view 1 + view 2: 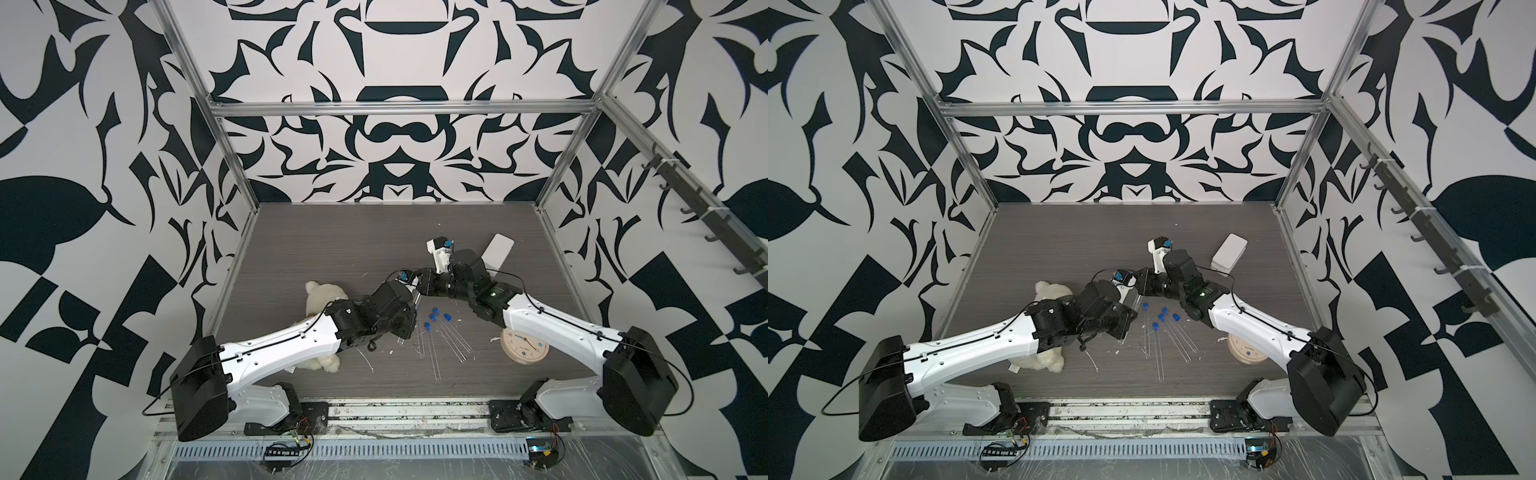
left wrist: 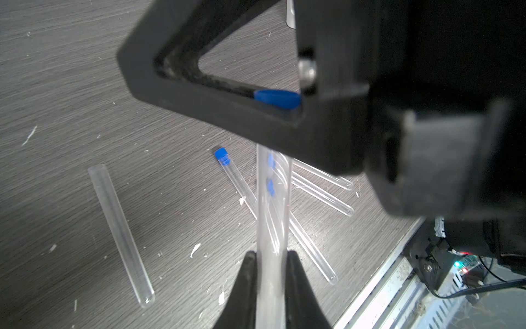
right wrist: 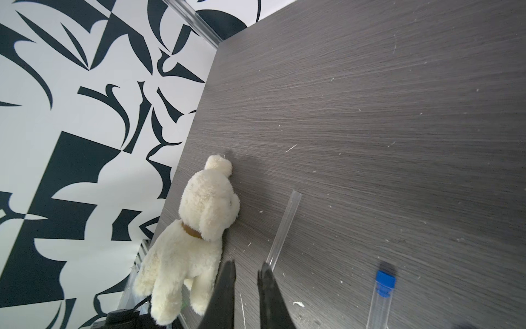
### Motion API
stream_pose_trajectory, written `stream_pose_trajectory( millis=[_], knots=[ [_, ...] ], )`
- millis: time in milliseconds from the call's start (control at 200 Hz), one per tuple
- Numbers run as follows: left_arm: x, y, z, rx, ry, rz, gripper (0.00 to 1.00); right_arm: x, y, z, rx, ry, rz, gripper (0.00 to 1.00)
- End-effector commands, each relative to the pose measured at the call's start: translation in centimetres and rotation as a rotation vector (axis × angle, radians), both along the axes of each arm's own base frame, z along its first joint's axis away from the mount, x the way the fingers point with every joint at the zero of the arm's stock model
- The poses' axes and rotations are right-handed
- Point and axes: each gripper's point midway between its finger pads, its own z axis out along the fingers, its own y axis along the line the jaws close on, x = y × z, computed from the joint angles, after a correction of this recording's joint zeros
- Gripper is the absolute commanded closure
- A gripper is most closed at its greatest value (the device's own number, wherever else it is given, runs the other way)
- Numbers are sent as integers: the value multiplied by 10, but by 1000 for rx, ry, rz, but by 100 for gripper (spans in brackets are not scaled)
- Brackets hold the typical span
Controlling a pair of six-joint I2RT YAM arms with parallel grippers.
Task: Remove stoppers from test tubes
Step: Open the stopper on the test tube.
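My left gripper [image 2: 271, 253] is shut on a clear test tube [image 2: 273, 205], held in the air above the table. The tube runs up behind a finger [image 2: 176, 94] of my right gripper. Through that finger's cut-out a blue stopper [image 2: 277, 98] shows deep between the right jaws; whether it still sits in the tube is hidden. In the right wrist view the right gripper [image 3: 246, 265] has its tips narrowly apart with only table between them. Several stoppered tubes [image 1: 440, 332] lie fanned on the table. A bare tube [image 2: 121, 230] lies apart from them.
A cream plush dog [image 1: 322, 295] lies under my left arm near the table's left edge. A round clock [image 1: 524, 347] lies under my right arm, and a white box [image 1: 497, 251] stands behind it. The metal front rail [image 2: 392, 273] is close to the tubes.
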Motion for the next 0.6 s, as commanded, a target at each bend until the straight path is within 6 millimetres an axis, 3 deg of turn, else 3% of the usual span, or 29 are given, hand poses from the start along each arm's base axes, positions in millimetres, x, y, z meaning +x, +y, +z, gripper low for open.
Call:
stream_pose_trajectory(
  millis=[0, 215, 595],
  knots=[
    [-5, 20, -18, 79, 23, 24, 93, 13, -2, 42, 138, -58, -25, 100],
    [-5, 24, -23, 97, 22, 31, 93, 13, 1, 44, 199, -22, -6, 100],
    [-4, 25, -23, 102, 17, 37, 93, 15, -3, 33, 149, -26, -19, 100]
  ],
)
